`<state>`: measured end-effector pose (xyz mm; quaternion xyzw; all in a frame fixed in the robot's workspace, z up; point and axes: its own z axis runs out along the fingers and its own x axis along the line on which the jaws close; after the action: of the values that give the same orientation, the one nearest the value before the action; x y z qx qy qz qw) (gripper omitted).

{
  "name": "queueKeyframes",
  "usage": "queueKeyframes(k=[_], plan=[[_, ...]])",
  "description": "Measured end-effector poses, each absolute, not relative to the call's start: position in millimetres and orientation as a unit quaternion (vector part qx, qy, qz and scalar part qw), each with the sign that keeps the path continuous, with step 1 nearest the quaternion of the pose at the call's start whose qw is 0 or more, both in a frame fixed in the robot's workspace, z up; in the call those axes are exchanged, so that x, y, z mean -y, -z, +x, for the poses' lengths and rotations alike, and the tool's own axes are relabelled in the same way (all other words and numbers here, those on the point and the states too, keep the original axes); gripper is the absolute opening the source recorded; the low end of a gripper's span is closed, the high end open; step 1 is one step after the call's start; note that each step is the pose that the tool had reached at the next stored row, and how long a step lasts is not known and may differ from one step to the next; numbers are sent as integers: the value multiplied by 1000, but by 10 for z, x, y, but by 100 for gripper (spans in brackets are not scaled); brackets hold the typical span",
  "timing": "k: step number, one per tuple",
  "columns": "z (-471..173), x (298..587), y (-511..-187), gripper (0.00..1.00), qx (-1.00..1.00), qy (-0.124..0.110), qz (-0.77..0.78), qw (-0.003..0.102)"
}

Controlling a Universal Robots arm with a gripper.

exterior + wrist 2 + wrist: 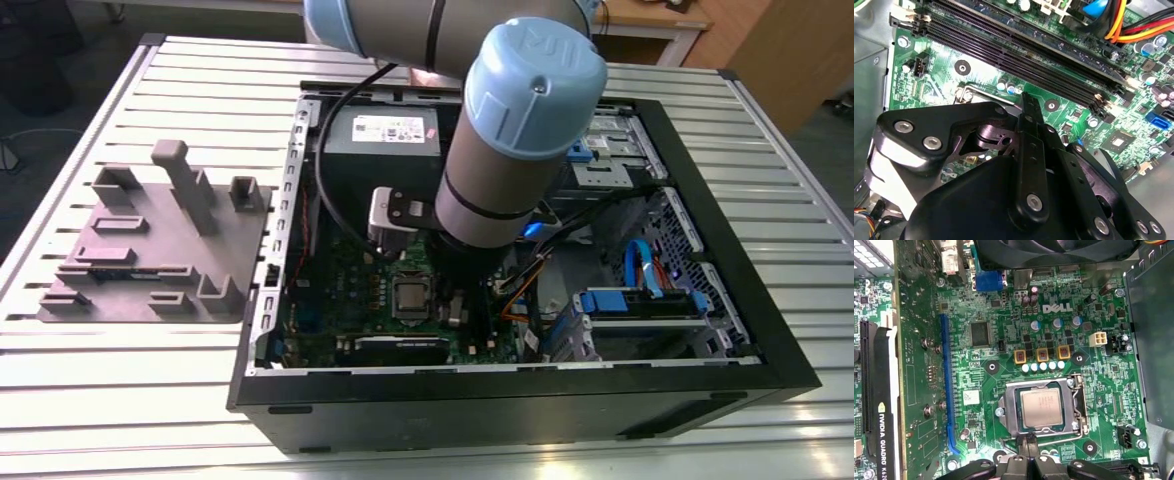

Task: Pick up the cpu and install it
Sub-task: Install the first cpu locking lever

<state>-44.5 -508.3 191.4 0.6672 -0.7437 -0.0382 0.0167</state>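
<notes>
The cpu (1041, 407) lies flat in its seat on the motherboard (1004, 360), silver top up, ringed by the metal socket frame (1011, 410). In the first wrist view the claw (1027, 441) hangs at one edge of that frame. Its fingertips are pressed together with nothing between them, and whether they touch the frame cannot be told. A long blue slot (948, 385) runs near the socket, with a black graphics card (881, 415) beyond it. In the second wrist view, dark memory slots (1019, 47) and orange and yellow cables (1119, 22) lie past the claw. In the exterior view the arm (514, 150) reaches down into the open computer case (534, 410) on the slatted worktop (134, 400). A grey fixture block (154, 250) stands outside the case, on the exterior view's left.
</notes>
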Motion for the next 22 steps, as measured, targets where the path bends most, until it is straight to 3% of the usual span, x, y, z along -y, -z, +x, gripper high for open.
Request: queueKeyframes(k=[14,22], plan=[[-402,5083,-1901,10,743,38,668,16],[-476,5085,-1894,10,742,32,670,8]])
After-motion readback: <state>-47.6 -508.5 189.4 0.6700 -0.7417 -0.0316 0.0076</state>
